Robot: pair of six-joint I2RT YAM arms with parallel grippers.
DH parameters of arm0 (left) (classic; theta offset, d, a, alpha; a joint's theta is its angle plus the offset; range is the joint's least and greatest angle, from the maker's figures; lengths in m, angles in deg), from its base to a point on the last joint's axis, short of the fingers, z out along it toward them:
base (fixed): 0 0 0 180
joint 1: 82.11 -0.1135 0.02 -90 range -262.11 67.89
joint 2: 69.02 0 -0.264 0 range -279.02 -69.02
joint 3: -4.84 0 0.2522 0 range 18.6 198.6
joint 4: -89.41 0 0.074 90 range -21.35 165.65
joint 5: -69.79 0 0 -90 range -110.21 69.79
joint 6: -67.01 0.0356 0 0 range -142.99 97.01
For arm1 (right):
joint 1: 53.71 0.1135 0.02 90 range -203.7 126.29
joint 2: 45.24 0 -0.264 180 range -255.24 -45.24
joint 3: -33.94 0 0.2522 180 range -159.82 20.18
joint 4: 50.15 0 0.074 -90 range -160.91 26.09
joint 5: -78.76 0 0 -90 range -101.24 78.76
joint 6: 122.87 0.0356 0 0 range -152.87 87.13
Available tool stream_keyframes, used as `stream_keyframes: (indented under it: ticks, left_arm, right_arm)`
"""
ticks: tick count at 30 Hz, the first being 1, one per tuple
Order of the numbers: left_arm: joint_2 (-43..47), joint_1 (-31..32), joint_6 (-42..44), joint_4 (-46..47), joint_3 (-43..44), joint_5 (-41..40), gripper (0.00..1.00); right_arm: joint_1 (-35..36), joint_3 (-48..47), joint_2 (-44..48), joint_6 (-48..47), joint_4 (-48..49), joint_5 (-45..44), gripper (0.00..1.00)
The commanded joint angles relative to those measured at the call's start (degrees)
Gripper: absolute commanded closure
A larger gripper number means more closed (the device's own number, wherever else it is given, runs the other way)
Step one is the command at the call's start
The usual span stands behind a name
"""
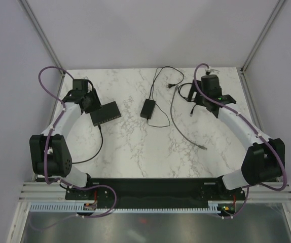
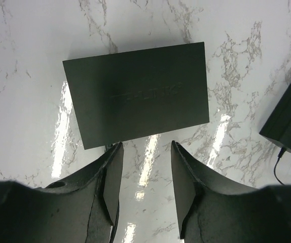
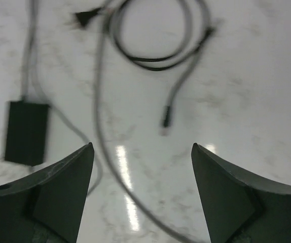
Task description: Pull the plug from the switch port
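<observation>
- One switch (image 2: 135,93) lay flat just beyond the left end effector (image 2: 145,147); its ports were along its front edge. The fingers stood apart, empty.
- Blurred, one grey cable (image 3: 98,101) ended in a plug (image 3: 166,123) lying loose ahead of the right end effector (image 3: 141,148), which was spread wide and empty.
- One adapter brick (image 3: 26,131) lay to its left.

Marble table (image 1: 130,152): switch (image 1: 105,113), adapter (image 1: 147,108), grey cable (image 1: 178,124)

My left arm (image 1: 67,117), white links on black joints, reaches forward and leans inward. Its black two-finger left gripper (image 2: 145,148) points down, jaws parted, nothing between them. My right arm (image 1: 238,122) (its mirror) holds the black right gripper (image 3: 142,149) spread wider, empty too.
</observation>
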Motion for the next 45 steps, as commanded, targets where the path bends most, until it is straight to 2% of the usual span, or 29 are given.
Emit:
stream_keyframes:
  ticks: [1,2,3,8,12,15,16,18,24,27,32,45]
  left_arm:
    - [1.2,-3.1,-1.9,-1.6,3.8,4.6,0.51]
    - [1.8,-5.3,-3.0,-1.8,3.4,7.1,0.54]
    - [1.9,-6.5,-5.5,-1.7,3.0,8.4,0.55]
    - [-1.5,-11.5,-6.5,-0.6,2.0,12.1,0.59]
    - [-3.0,-11.6,-6.0,1.5,-0.4,10.6,0.59]
    - [-3.3,-11.8,-6.2,2.0,-1.6,11.1,0.6]
    - [-3.4,-11.8,-6.3,2.3,-1.7,11.3,0.59]
    - [-3.7,-12.0,-6.5,2.6,-2.4,11.3,0.59]
    - [-4.2,-12.5,-5.9,3.1,-2.8,10.8,0.61]
    - [-5.5,-12.6,-5.6,3.1,-2.6,11.0,0.61]
    - [-6.0,-12.6,-5.7,3.1,-2.6,11.6,0.62]
    - [-6.0,-12.5,-5.5,3.4,-3.4,13.7,0.64]
  right_arm:
    - [10.4,1.3,-2.7,6.6,15.7,16.8,0.16]
    - [12.4,1.7,-4.0,11.2,19.5,18.8,0.17]
    - [15.9,1.5,-7.6,12.8,27.4,21.3,0.18]
    - [26.1,-8.9,-22.4,17.8,37.7,22.8,0.23]
    - [32.4,-18.4,-35.9,23.3,45.7,26.4,0.26]
    - [35.8,-19.6,-41.3,25.7,52.1,27.2,0.3]
    - [36.6,-19.5,-42.5,26.3,54.0,27.4,0.35]
    - [38.9,-20.0,-45.6,26.6,57.9,26.7,0.38]
    - [42.8,-26.8,-51.9,26.2,53.9,21.5,0.47]
    - [43.1,-26.8,-52.2,27.2,53.6,18.8,0.49]
    - [43.2,-30.4,-55.8,29.2,52.4,19.5,0.51]
    - [43.3,-31.9,-58.2,30.4,51.1,17.4,0.57]
